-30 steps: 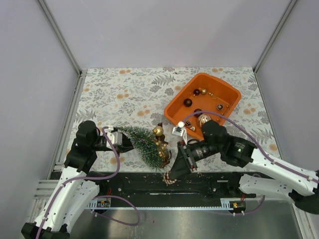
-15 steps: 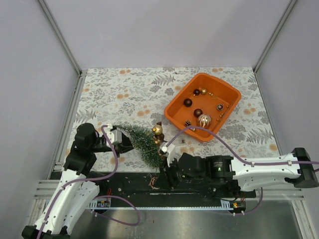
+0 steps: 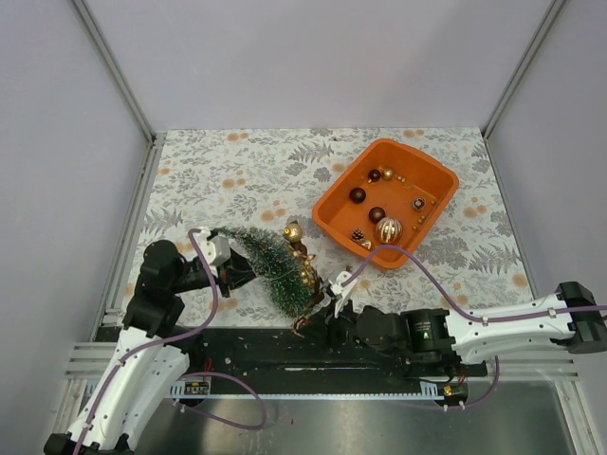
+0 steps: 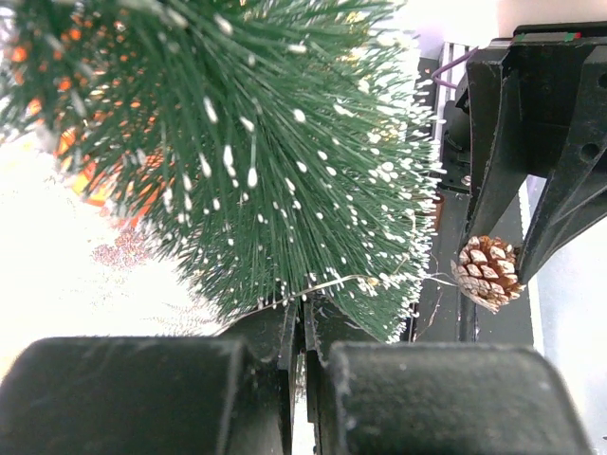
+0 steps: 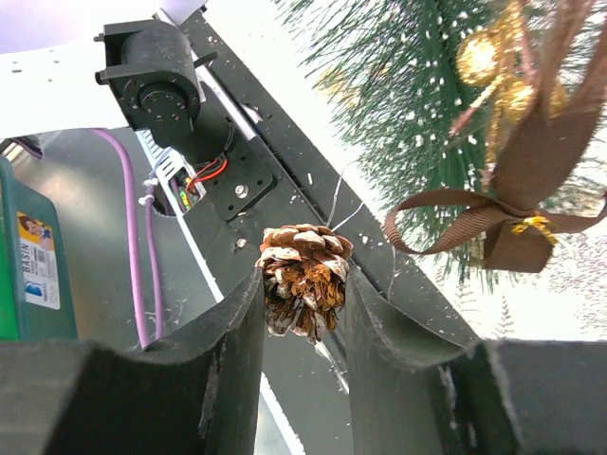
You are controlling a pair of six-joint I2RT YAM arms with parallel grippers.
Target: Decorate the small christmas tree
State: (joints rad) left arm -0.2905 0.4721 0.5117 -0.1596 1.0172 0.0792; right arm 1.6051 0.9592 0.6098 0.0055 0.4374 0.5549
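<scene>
The small christmas tree (image 3: 270, 267) is dark green and frosted, held tilted over the mat's near edge. A gold bauble (image 3: 292, 231) and a brown ribbon (image 3: 303, 254) hang on it. My left gripper (image 3: 233, 270) is shut on the tree's narrow part; in the left wrist view (image 4: 302, 318) the tree (image 4: 285, 161) fills the frame above the jaws. My right gripper (image 3: 322, 308) is shut on a frosted pine cone (image 5: 303, 275) beside the tree's wide end (image 5: 417, 123). The cone also shows in the left wrist view (image 4: 488, 273). A thin wire runs from the cone toward the branches.
An orange tub (image 3: 332, 204) at the back right holds dark red baubles (image 3: 358, 194), a striped gold bauble (image 3: 388, 229) and small trinkets. The black base rail (image 3: 266, 346) runs along the near edge under the right gripper. Grey walls enclose the floral mat (image 3: 237, 180).
The right arm swung down along the near edge, and its gripper with the pine cone now sits at the tree's wide end. The left gripper shifted the tree slightly away and left.
</scene>
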